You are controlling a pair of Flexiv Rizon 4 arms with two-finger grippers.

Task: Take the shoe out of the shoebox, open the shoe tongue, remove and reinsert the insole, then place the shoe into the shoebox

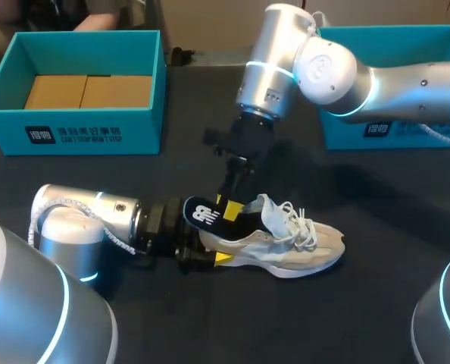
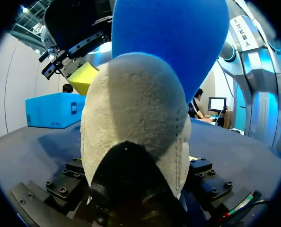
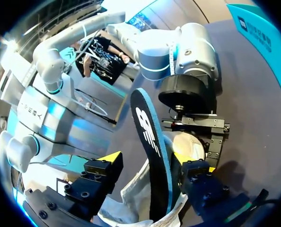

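Nearest me, my left fingers [image 1: 223, 258] clamp the sneaker [image 1: 308, 254] heel on the bench [image 1: 361, 318] at lower centre, while my right fingers [image 3: 108, 158] stand open astride the half-raised insole [image 3: 147, 137]; I judge the insole step in hand, needing them closed on it next.

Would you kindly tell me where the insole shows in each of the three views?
Head view: the insole stands out of the shoe at its heel.
Left wrist view: its blue underside rises above the heel.
Right wrist view: upright at the right gripper, between its fingers.
Shared landmark: the shoe's pale heel.
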